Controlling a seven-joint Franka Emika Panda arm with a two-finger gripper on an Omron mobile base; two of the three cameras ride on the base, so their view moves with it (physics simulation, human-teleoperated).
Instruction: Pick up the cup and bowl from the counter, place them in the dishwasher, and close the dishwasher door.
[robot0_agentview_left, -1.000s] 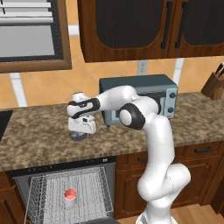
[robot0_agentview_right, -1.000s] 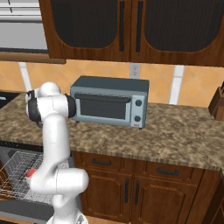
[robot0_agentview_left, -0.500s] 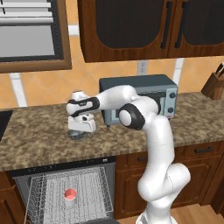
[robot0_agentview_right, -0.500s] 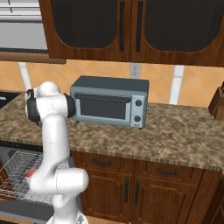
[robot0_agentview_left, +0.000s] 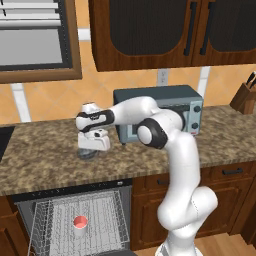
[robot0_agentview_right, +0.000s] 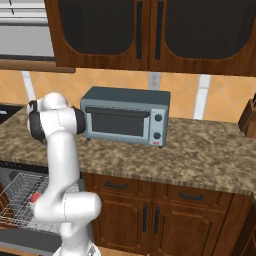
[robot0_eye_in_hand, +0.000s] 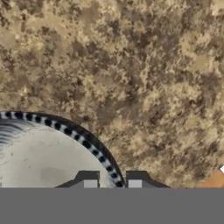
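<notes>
While the white arm reaches over to the left side of the counter (robot0_agentview_left: 45, 165), its gripper (robot0_agentview_left: 90, 150) points straight down at the bowl (robot0_agentview_left: 88, 152). In the left base view the bowl sits on the counter at about 9 o'clock from the toaster oven (robot0_agentview_left: 162, 112), just under the hand, and most of it is hidden by the hand.

In the hand view the gripper (robot0_eye_in_hand: 112, 180) is right at the bowl's (robot0_eye_in_hand: 39, 153) rim. One fingertip is inside the bowl and the other is outside it, at about 3 o'clock from the first, with the dark speckled rim running between them. The fingers are close together around that rim and look clenched on it, though the very tips are hidden at the bottom of the view. The inside of the bowl is light grey. The brown speckled counter (robot0_eye_in_hand: 131, 65) spreads out from 12 o'clock to 3 o'clock of the bowl.

Below the counter the dishwasher (robot0_agentview_left: 75, 220) is open, and its wire rack (robot0_agentview_left: 105, 215) shows. The cup (robot0_agentview_left: 80, 223) stands in the rack, with its pink inside facing up. In the right base view the rack (robot0_agentview_right: 17, 200) is at the lower left, with a bit of the cup (robot0_agentview_right: 34, 198) peeking out beside the arm.

A knife block (robot0_agentview_left: 245, 95) stands at the far right end of the counter, at about 3 o'clock from the toaster oven.
</notes>
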